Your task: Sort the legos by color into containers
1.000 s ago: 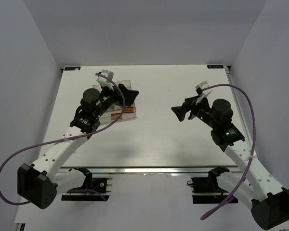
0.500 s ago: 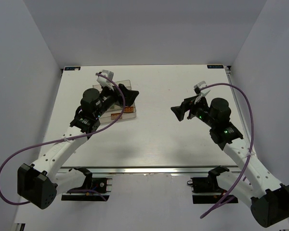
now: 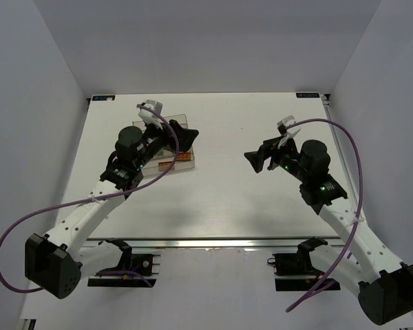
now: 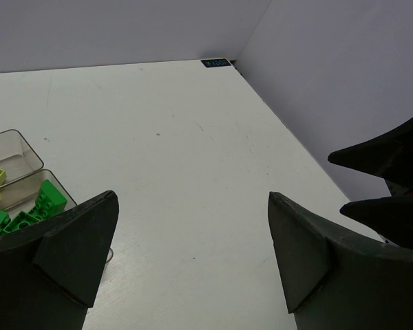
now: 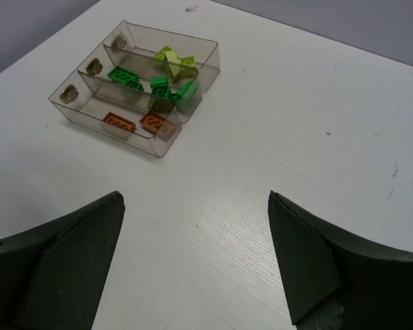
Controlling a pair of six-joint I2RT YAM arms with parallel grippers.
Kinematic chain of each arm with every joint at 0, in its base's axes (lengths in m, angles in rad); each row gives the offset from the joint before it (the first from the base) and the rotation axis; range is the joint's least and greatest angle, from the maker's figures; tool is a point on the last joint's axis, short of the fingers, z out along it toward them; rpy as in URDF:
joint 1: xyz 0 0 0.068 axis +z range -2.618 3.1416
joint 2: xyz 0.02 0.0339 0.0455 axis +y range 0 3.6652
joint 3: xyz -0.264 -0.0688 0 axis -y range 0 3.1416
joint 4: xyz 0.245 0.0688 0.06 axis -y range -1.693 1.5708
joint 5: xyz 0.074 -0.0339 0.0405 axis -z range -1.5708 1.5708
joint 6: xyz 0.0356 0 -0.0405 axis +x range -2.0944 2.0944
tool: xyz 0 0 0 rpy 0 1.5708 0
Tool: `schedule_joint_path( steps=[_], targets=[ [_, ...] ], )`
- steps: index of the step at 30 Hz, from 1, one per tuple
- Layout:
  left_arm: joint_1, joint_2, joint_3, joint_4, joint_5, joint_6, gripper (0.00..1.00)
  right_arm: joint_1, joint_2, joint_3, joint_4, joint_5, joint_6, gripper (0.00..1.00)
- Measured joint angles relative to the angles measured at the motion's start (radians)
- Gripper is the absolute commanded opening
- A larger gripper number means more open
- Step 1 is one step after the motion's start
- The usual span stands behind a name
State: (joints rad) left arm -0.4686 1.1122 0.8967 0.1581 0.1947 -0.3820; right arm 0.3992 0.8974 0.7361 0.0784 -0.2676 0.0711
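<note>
Our right gripper (image 5: 194,199) has edged slightly leftward; our left gripper (image 4: 193,199) stays beside the containers (image 5: 166,141). Both gape wide, holding nothing. We see the legos (image 5: 158,86) lying inside, grouped by color.

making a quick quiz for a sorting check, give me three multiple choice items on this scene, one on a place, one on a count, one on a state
1. Where do the orange legos lie?
A. loose outside the bins
B. alone in an end bin of the containers
C. mixed in with lime ones

2. How many orange legos show in the right wrist view?
A. none
B. two
C. five

3. How is the right end effector?
A. shut on a lego
B. shut on a bin wall
C. open, holding nothing

Answers:
1 B: the right wrist view shows them in the bin nearest it, apart from the green legos in the next bin.
2 B: two orange bricks lie side by side there.
3 C: it stands wide open with nothing in it.
</note>
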Motion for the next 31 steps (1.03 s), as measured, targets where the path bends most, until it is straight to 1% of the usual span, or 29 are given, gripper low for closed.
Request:
schedule_joint_path(
  steps=[31],
  targets=[
    [0.0,0.0,0.0,0.0,0.0,0.0,0.98,-0.004,-0.01,-0.015,0.007,0.01,-0.023,0.9]
  ],
)
